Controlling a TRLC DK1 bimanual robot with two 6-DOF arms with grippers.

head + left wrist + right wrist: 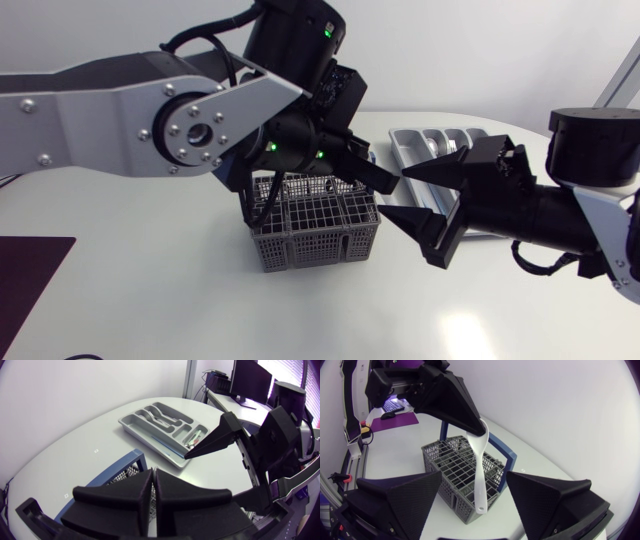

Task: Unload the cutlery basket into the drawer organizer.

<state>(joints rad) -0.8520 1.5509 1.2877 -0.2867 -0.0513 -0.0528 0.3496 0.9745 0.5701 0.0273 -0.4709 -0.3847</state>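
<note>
White plastic spoon [479,471], clamped in the left gripper [481,429] over the grey mesh basket [446,461], should be centred within the spread-open right gripper [395,193] before handover.

The left arm [120,115] has a flat silver-grey link with a circular hub ringed by screw heads. Its black joint housings carry green indicator lights [326,31] and a black cable [200,42]. The right arm [605,220] has black cylindrical joints and a white link. The left gripper [153,477] and right gripper [397,195] are matte black, each with two broad wedge-shaped fingers.

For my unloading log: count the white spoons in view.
1: a spoon in the left gripper, over the basket. More may be hidden in the basket or the organizer.
</note>
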